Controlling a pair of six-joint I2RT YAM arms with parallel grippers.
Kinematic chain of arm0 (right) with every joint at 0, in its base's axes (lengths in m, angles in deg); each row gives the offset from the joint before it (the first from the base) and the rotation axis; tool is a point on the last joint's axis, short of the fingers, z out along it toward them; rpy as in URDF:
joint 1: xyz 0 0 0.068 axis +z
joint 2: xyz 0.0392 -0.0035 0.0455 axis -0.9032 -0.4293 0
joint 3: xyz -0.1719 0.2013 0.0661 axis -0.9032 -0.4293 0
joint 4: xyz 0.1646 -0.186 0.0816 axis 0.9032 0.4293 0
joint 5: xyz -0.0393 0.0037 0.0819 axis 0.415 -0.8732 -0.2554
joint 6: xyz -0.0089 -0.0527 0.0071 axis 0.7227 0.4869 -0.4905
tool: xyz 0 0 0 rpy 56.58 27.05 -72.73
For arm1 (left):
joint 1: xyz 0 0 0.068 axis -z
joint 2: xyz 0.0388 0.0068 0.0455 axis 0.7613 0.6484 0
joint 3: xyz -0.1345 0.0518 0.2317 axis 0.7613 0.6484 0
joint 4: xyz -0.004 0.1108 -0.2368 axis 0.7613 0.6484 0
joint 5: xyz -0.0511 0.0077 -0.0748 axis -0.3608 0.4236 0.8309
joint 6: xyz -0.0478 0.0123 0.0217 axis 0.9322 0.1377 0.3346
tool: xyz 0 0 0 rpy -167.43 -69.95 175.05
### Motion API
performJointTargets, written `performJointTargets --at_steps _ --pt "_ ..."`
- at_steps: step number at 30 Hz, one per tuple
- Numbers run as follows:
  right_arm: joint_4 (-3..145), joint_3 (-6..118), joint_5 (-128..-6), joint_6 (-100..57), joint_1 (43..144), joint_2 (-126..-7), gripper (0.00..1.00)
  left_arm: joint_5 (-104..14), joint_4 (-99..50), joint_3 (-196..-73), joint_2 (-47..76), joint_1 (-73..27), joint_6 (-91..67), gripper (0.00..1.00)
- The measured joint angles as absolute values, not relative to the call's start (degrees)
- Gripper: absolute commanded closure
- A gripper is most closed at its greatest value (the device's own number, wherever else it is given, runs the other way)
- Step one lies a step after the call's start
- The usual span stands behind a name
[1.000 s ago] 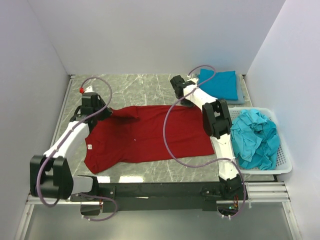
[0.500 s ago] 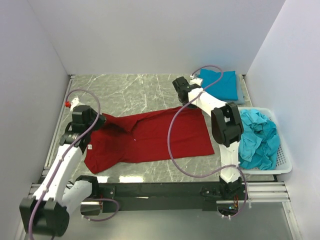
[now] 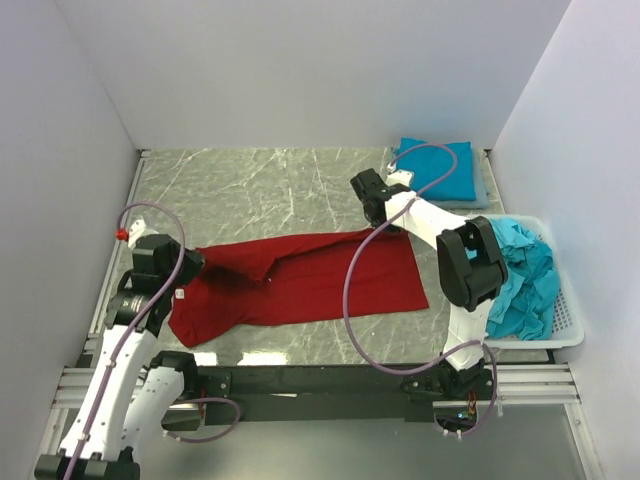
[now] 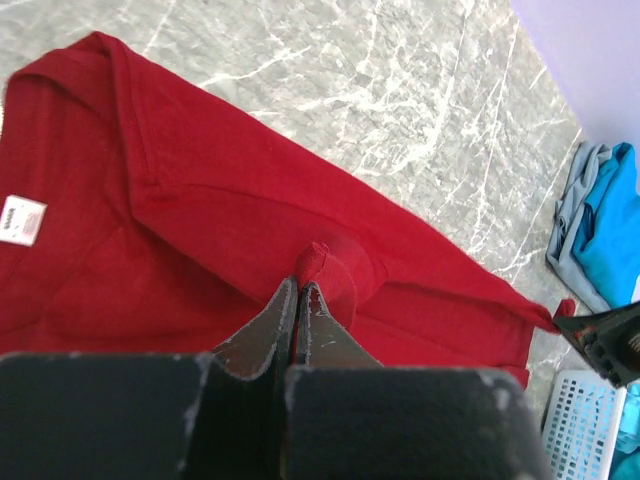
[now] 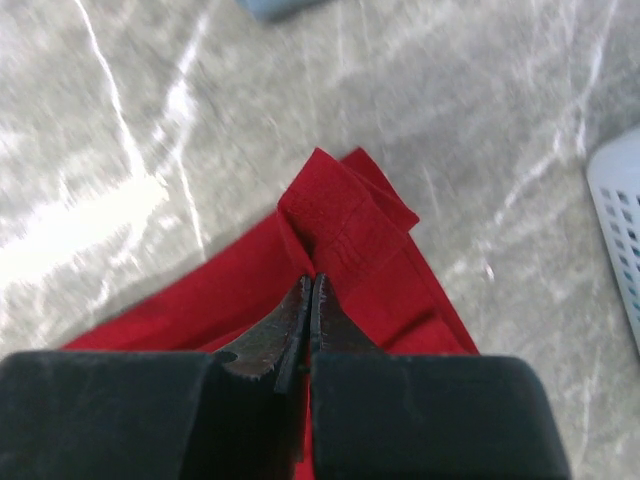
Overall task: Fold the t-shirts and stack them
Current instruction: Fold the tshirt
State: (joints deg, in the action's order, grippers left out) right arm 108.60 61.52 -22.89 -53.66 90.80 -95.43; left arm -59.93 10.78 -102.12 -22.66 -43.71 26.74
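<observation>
The deep red t-shirt (image 3: 320,285) lies across the marble table, its far edge lifted and drawn over toward the near side. My left gripper (image 3: 194,263) is shut on a bunch of the red t-shirt's far left edge (image 4: 318,258), and its white neck label (image 4: 22,220) shows at the left. My right gripper (image 3: 384,222) is shut on the shirt's far right corner (image 5: 345,215), which folds up over the fingertips. A folded teal t-shirt (image 3: 440,167) lies at the back right. More teal t-shirts (image 3: 520,275) are crumpled in the basket.
The white mesh basket (image 3: 566,330) stands at the table's right edge, just beside my right arm. Under the folded teal shirt lies a grey cloth (image 3: 484,192). White walls close in the table on the left, back and right.
Both grippers have pulled the red shirt's far edge toward the near side, so the shirt looks narrower. The left arm has drawn back to the front left.
</observation>
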Motion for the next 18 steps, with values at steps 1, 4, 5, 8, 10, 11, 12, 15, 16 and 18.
performJointTargets --at_steps 1,4,5,8,10,11,12,15,16,18 --pt "108.54 60.54 -22.89 -53.82 90.97 -94.73 1.00 -60.26 11.61 -102.12 -23.60 -43.69 26.85 1.00" --pt "108.45 58.11 -22.87 -54.03 91.61 -92.55 1.00 -60.65 13.62 -102.12 -25.35 -43.69 26.93 1.00" --pt "108.25 57.28 -22.87 -54.08 91.76 -91.72 1.00 -60.70 14.15 -102.12 -25.64 -43.69 26.96 1.00" --pt "108.05 55.03 -22.87 -54.32 92.13 -89.77 1.00 -60.92 15.87 -102.12 -26.05 -43.67 27.15 1.00" --pt "107.99 53.81 -22.87 -54.54 92.37 -88.96 1.00 -61.07 17.08 -102.12 -26.40 -43.63 27.20 1.00" --pt "107.90 53.17 -22.87 -54.65 92.48 -88.61 1.00 -61.16 17.60 -102.12 -26.73 -43.60 27.24 1.00" --pt "107.90 52.63 -22.87 -54.69 92.55 -88.35 1.00 -61.35 18.19 -102.12 -27.10 -43.58 27.33 1.00" --pt "107.73 50.61 -22.87 -55.06 92.98 -87.50 1.00 -61.92 19.61 -102.12 -28.21 -43.58 27.63 1.00" --pt "107.66 49.98 -22.89 -55.13 93.07 -87.17 0.99 -62.03 19.92 -102.12 -28.54 -43.58 27.79 1.00" --pt "107.44 48.82 -22.87 -55.43 93.18 -86.54 0.96 -62.12 20.51 -102.12 -28.91 -43.58 28.14 1.00"
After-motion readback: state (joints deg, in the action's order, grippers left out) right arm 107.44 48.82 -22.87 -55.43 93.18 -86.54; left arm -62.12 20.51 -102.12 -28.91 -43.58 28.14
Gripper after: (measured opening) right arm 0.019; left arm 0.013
